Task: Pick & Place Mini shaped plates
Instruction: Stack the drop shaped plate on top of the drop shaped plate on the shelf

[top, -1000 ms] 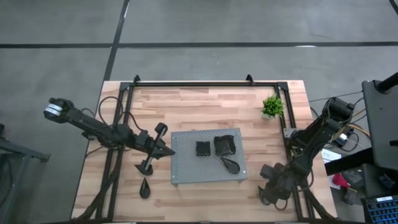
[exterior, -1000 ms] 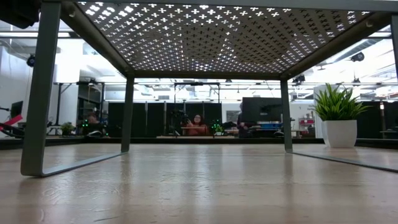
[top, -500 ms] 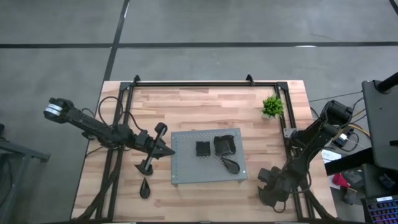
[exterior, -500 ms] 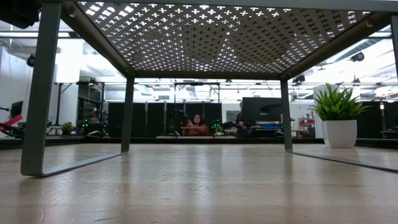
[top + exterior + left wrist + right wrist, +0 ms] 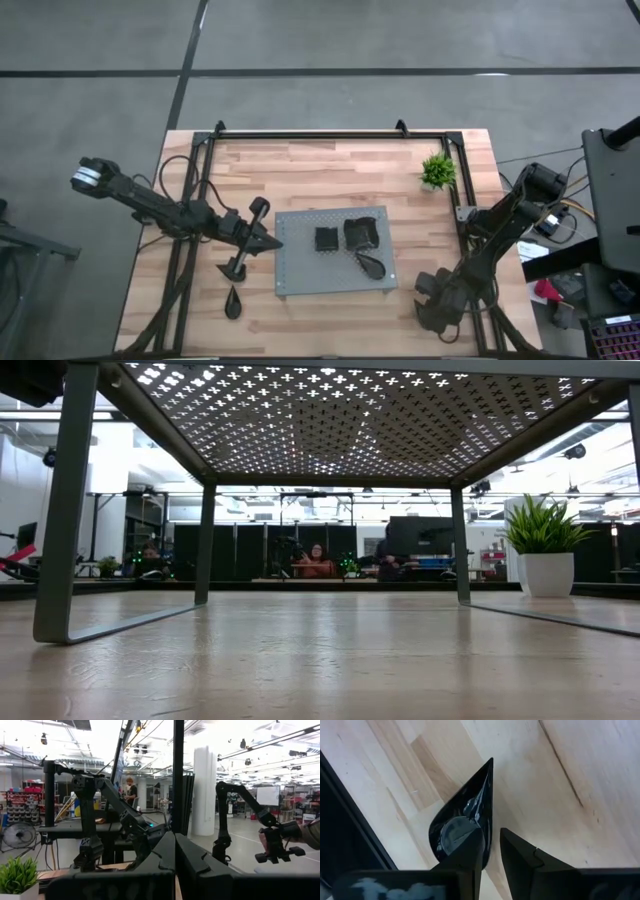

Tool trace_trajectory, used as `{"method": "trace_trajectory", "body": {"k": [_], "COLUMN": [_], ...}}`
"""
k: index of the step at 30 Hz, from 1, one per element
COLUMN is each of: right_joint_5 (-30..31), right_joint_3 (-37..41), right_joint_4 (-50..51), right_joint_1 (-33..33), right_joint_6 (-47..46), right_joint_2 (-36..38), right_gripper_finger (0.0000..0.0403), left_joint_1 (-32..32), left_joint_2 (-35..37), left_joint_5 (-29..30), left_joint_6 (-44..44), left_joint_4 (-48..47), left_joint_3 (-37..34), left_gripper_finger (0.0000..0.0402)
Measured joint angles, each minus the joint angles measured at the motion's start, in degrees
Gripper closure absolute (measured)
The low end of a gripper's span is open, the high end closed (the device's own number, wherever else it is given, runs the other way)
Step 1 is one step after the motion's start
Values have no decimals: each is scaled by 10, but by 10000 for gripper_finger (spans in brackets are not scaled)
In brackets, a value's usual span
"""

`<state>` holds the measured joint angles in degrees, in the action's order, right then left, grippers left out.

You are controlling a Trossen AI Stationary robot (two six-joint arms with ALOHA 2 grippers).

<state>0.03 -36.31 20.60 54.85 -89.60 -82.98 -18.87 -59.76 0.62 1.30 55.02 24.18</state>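
Now the right gripper has narrowed around the rim of a glossy black teardrop-shaped plate on the pale wooden table, while the left gripper stays shut.

Six small glossy black dishes show from above, one partly under the left gripper. Three sit on the grey board at the counter's middle: a square plate toward 9 o'clock, a wavy-edged squarish plate just beside it toward 3 o'clock, and a teardrop plate near the board's 5 o'clock corner. Another teardrop plate lies flat on bare wood off the board's 7 o'clock corner. A sixth teardrop plate lies on the wood, its rim between the right pincer's fingers.
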Motion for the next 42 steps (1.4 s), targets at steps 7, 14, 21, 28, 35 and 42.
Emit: {"method": "trace_trajectory", "body": {"k": [7, 14, 21, 28, 35, 42], "right_joint_5": [1, 0, -17, -46, -31, -13], "right_joint_3": [0, 0, 0, 0, 0, 0], "right_joint_4": [2, 1, 3, 9, 15, -26], "right_joint_1": [0, -2, -8, -35, -66, -95], "right_joint_6": [0, 2, 16, 63, 116, 198], "right_joint_2": [-5, -10, 16, 83, 169, 240], "right_gripper_finger": [347, 386, 394, 394, 394, 394], "left_joint_1": [0, 0, 0, 0, 0, 0], "left_joint_2": [-1, -1, -1, -1, -1, -1], "left_joint_5": [0, 1, 1, 1, 1, 1], "left_joint_6": [0, 0, 0, 0, 1, 1], "left_joint_4": [4, 4, 4, 4, 4, 4], "left_joint_3": [0, 0, 0, 0, 0, 0], "left_gripper_finger": [399, 399, 399, 399, 399, 399]}}
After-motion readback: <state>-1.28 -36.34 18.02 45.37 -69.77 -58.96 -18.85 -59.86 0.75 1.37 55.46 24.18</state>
